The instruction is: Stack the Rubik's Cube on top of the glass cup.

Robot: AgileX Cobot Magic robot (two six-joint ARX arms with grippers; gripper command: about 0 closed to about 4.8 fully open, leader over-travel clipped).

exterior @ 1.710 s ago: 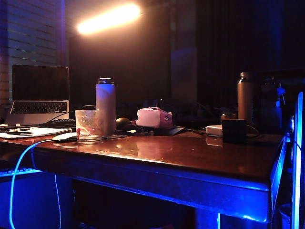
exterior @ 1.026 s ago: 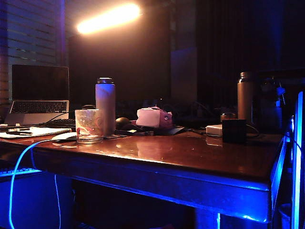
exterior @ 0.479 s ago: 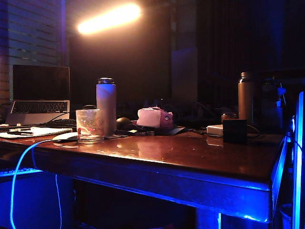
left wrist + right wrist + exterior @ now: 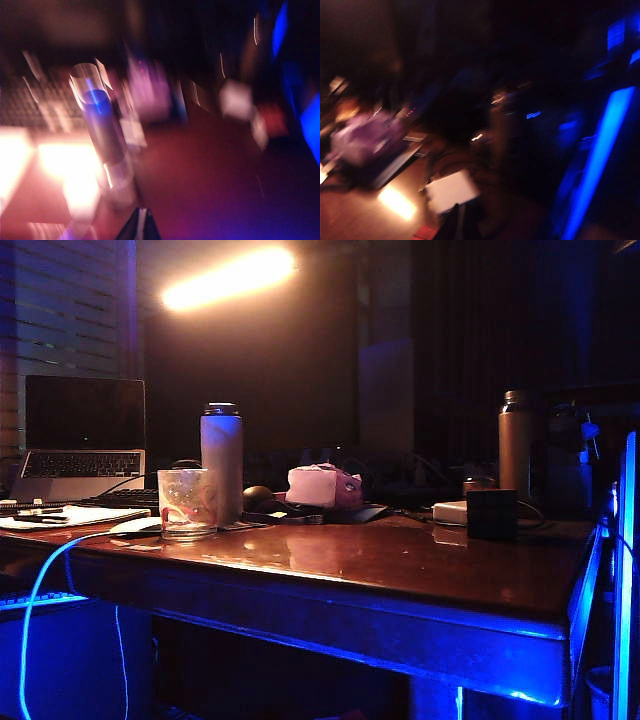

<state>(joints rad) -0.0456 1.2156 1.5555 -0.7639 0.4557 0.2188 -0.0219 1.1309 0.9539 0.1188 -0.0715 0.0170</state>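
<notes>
Sitting untouched well right of the short clear printed glass cup, the small dark Rubik's Cube is awaiting pickup; right hand closed, left hand unreadable in blur.

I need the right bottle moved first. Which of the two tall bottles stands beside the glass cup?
The pale bottle with the dark cap, on the table's left, just behind the glass cup. The brown bottle stands far right.

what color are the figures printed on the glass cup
Red and pink, on clear glass. The glass cup shows best in the exterior view, at the table's left end.
</notes>
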